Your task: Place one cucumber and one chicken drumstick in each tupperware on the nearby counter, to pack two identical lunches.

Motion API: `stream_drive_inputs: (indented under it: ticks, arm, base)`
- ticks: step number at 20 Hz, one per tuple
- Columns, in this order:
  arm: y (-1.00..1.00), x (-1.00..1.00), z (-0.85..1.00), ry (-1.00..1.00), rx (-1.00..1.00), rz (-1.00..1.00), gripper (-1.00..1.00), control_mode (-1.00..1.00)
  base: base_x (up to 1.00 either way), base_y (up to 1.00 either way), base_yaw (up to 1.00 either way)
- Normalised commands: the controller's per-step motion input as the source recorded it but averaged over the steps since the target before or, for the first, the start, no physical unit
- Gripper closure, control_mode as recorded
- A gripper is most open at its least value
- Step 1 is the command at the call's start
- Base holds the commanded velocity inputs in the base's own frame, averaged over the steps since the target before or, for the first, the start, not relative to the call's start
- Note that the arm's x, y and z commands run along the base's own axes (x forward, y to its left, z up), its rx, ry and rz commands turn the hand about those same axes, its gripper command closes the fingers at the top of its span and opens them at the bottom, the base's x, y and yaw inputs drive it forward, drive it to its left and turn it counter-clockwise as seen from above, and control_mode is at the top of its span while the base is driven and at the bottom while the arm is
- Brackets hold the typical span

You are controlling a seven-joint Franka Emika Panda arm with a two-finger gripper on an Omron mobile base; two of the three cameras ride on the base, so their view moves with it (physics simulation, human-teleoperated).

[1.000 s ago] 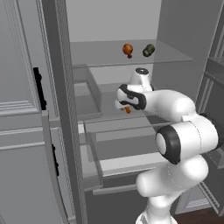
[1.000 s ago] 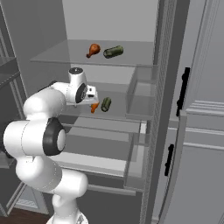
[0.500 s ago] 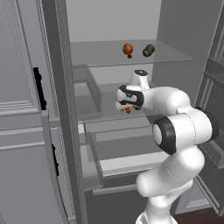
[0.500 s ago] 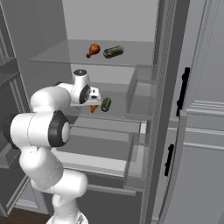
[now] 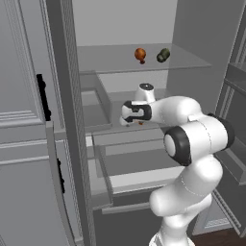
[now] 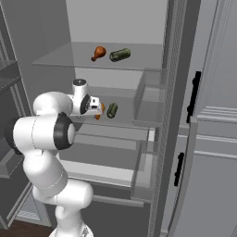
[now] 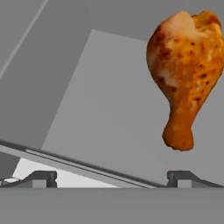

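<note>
Inside the open fridge, one chicken drumstick [image 6: 98,53] and one dark green cucumber [image 6: 120,55] lie on the upper glass shelf; they show again as drumstick [image 5: 140,54] and cucumber [image 5: 163,55]. A second drumstick [image 6: 101,111] and cucumber [image 6: 112,110] lie on the middle shelf. My gripper [image 6: 97,108] hovers at that middle shelf just in front of the second drumstick [image 7: 186,65], open, with nothing between its fingers. In the hand view the gripper [image 7: 113,177] points left of the drumstick. The tupperware and the counter are out of view.
Fridge doors stand open on both sides, with a door bin [image 6: 150,102] close to the right of the middle shelf. A drawer [image 5: 129,163] juts out below the gripper. The upper shelf [image 5: 110,60] hangs just above the hand.
The hand has dropped slightly and reached deeper over the middle shelf toward the drumstick, and the elbow has swung. The jaws have stayed open.
</note>
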Motion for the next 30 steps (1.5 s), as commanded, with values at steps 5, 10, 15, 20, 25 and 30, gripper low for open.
stream_drive_inputs:
  ticks: [5,10,15,20,25,30]
  arm:
    - [-0.05,0.05,0.09,0.0,0.0,0.0,-1.0,-1.0]
    - [-0.53,0.02,0.1,0.0,0.0,-0.06,-1.0,-1.0]
    - [-0.18,0.32,-0.2,0.0,0.0,-0.02,-1.0,-1.0]
    - [0.0,0.39,-0.32,0.0,0.0,0.0,-1.0,-1.0]
    - [0.04,0.16,-0.15,0.0,0.0,0.0,-1.0,-1.0]
    - [0.13,0.21,-0.02,0.0,0.0,0.0,-1.0,-1.0]
  base:
    - [0.0,0.0,0.0]
    - [0.0,0.0,0.0]
    - [0.0,0.0,0.0]
    - [0.0,0.0,0.0]
    - [0.0,0.0,0.0]
    - [0.0,0.0,0.0]
